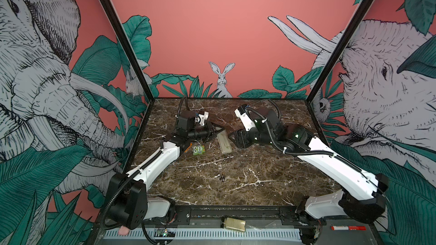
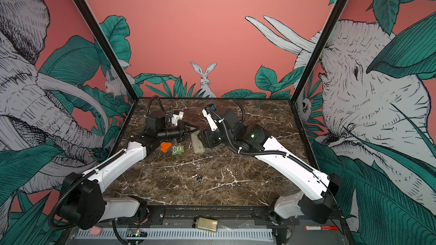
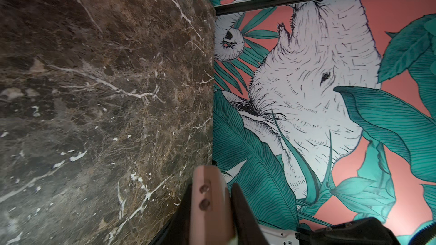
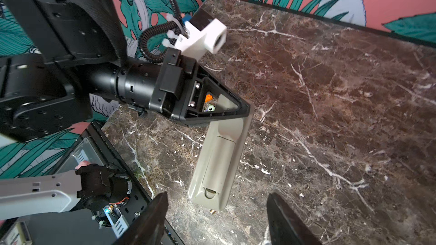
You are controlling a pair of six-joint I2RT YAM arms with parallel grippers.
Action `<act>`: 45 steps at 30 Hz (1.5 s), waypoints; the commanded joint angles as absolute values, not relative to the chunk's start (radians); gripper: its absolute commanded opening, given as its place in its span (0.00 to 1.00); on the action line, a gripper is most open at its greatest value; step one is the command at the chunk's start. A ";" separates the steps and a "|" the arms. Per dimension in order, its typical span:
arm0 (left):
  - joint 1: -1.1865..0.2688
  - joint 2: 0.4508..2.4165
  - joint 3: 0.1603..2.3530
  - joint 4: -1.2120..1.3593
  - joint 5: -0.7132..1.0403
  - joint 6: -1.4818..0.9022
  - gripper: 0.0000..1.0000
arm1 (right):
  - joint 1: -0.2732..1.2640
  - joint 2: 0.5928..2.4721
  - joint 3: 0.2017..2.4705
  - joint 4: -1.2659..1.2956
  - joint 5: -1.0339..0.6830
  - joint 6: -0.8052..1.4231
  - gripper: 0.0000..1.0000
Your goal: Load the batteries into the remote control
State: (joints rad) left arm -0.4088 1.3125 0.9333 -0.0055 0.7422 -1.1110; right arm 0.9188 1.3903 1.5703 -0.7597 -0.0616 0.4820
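The remote control (image 1: 224,143) (image 2: 196,144) lies back up on the marble, its grey-beige back and battery cover (image 4: 219,159) showing. My left gripper (image 1: 220,129) (image 2: 197,128) (image 3: 212,190) is shut on the remote's far end (image 3: 208,210), with its fingers on either side of it, as the right wrist view also shows (image 4: 244,110). My right gripper (image 1: 231,138) (image 2: 202,137) (image 4: 217,220) is open beside the remote's right edge; the remote's near end sits just ahead of its spread fingers, untouched. The batteries (image 1: 222,177) (image 2: 200,177) lie together on the table, well in front of the remote.
A green owl-faced block (image 1: 198,150) (image 2: 178,150) and an orange piece (image 2: 165,146) lie left of the remote, under the left arm. Off the table's front edge sit a jar (image 1: 233,223) and a red marker (image 1: 348,227). Walls close in the back and both sides.
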 commanded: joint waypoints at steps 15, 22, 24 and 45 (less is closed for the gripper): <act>-0.409 1.279 1.035 -0.334 0.556 -0.948 0.00 | 0.879 1.513 1.550 -0.771 -0.300 0.675 0.65; -0.414 1.290 1.048 -0.372 0.533 -0.924 0.00 | 0.879 1.542 1.474 -0.693 -0.353 0.711 0.65; -0.417 1.294 1.046 -0.370 0.534 -0.924 0.00 | 0.878 1.553 1.462 -0.678 -0.357 0.717 0.66; -0.425 1.323 1.053 -0.359 0.569 -0.887 0.00 | 0.853 1.633 1.413 -0.551 -0.461 0.758 0.61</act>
State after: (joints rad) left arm -0.4206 1.3251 1.0199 -0.3546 0.5491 -0.9001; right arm 0.8585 1.6196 1.4143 -0.5755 -0.4339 0.7555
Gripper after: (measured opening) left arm 0.229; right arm 0.612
